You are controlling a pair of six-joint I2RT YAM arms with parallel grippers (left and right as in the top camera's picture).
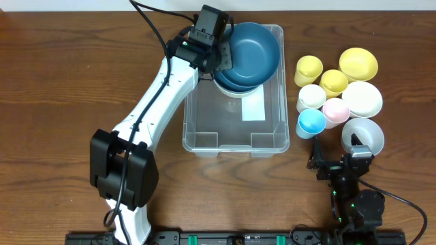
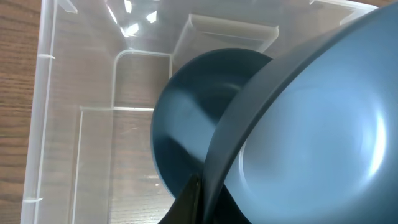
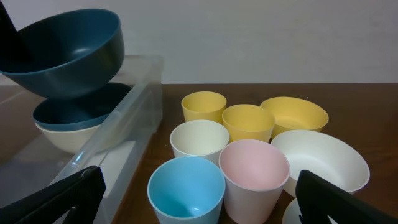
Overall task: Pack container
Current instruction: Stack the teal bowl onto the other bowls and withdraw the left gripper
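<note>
The clear container (image 1: pixel 231 145) lies mid-table, a white label (image 1: pixel 254 107) on its floor. My left gripper (image 1: pixel 216 58) is shut on the rim of a dark blue bowl (image 1: pixel 255 46), which hangs tilted over the container's far end. Below it, a second blue bowl (image 1: pixel 230 83) sits nested in a white bowl (image 1: pixel 240 93) inside the container. The left wrist view shows the fingers (image 2: pixel 186 208) pinching the held bowl's rim (image 2: pixel 311 124) above the lower bowl (image 2: pixel 186 124). My right gripper (image 1: pixel 338 154) stands open at the front right, apart from the container (image 3: pixel 124 118).
Right of the container stands a cluster: two yellow cups (image 1: pixel 308 68) (image 1: pixel 333 82), a yellow bowl (image 1: pixel 358 62), a white cup (image 1: pixel 312 97), a pink cup (image 1: pixel 335 109), a light blue cup (image 1: pixel 312 122) and two white bowls (image 1: pixel 362 97) (image 1: pixel 363 133). The blue cup (image 3: pixel 186 186) stands just ahead of the right gripper (image 3: pixel 199 193).
</note>
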